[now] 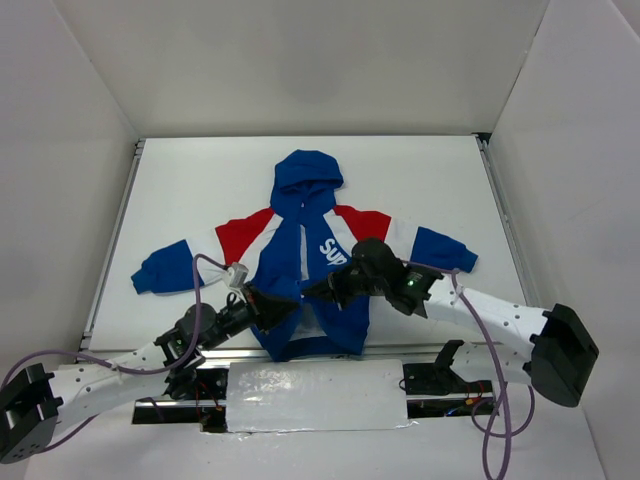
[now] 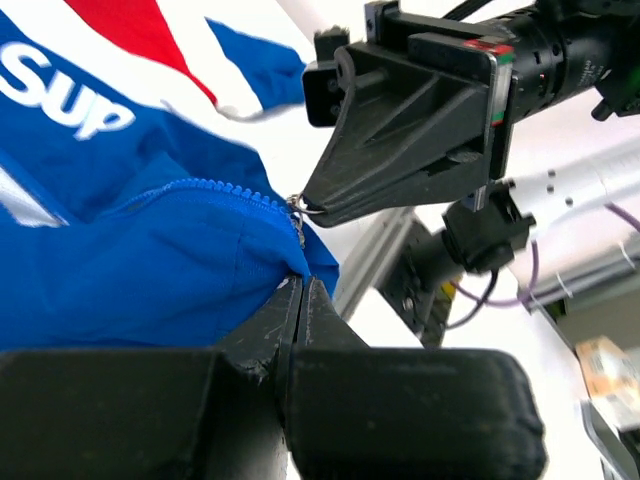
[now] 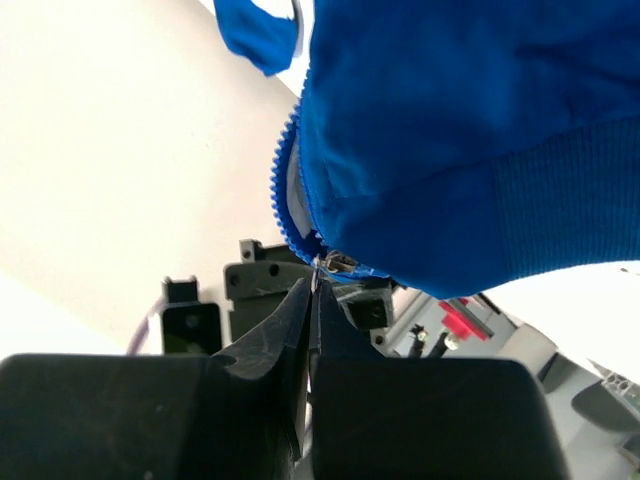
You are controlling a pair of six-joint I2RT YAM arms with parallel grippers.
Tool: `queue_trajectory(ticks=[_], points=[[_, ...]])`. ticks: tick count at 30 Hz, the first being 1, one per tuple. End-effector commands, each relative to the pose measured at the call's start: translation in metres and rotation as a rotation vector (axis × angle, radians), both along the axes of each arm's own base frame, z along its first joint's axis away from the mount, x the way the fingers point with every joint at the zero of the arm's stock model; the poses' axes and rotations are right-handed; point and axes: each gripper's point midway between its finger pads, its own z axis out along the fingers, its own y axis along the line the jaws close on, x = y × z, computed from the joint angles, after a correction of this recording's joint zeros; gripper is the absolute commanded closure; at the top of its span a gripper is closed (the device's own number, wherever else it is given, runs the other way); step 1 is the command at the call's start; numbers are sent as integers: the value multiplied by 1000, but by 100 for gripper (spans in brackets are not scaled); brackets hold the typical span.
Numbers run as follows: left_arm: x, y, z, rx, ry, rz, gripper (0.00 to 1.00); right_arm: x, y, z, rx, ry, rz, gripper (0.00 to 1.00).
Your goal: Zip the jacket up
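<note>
The jacket [image 1: 290, 250] lies flat on its back in the middle of the counter [image 1: 420, 180], with the hood [image 1: 308, 175] pointing to 12 o'clock and the hem [image 3: 560, 210] toward 6 o'clock, close to the arm bases. The left fingers [image 2: 300, 310] are pressed fully together on the bottom corner of the hem, just below the slider. The right fingers [image 3: 310, 300] are also closed tight, pinching the small metal zipper pull [image 2: 297, 205] by its tip. The slider sits low on the zipper teeth [image 3: 285, 190], so by my reckoning almost the whole front has yet to be closed. To do this pull well, the left side should act purely as an anchor, holding the hem down and drawing it slightly toward 6 o'clock so the track stays taut. The right side should draw the pull straight toward 12 o'clock along the line of the teeth, low over the cloth and slowly. The pinch on the tab looks thin, so a jerk or a sideways tug could slip it free or bunch the fabric into the slider. The two sets of fingers sit very near each other, so the first stretch needs care.
</note>
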Motion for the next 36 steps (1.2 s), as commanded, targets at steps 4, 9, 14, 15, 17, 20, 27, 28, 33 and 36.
queue_trajectory(ticks=[4, 9, 14, 15, 17, 20, 27, 28, 33, 36], points=[[-26, -1, -37, 65, 64, -109, 100, 92, -16, 21, 7, 41, -264, 100], [-30, 1, -53, 105, 96, -116, 100, 90, -6, 33, 53, 22, -220, 100], [-25, 0, -61, 149, 127, -91, 100, 62, 12, 62, 64, -51, -68, 100], [-21, 3, -65, 162, 137, -65, 100, 50, 16, 66, 62, -85, -31, 100], [-17, 6, -68, 169, 154, -33, 100, 38, 15, 63, 34, -102, -13, 100], [-6, 5, -56, 160, 152, 20, 100, 15, 20, 42, -30, -91, 17, 100], [-13, -5, -40, 124, 100, -52, 100, 34, 23, 7, -104, -54, -21, 100], [-14, -5, -40, 121, 104, -56, 100, 41, 21, 6, -108, -55, -39, 100], [-21, -2, -44, 118, 121, -73, 100, 110, -1, -11, -215, -55, -187, 100], [-26, 0, -43, 109, 125, -85, 100, 166, -20, -32, -315, -5, -276, 100]])
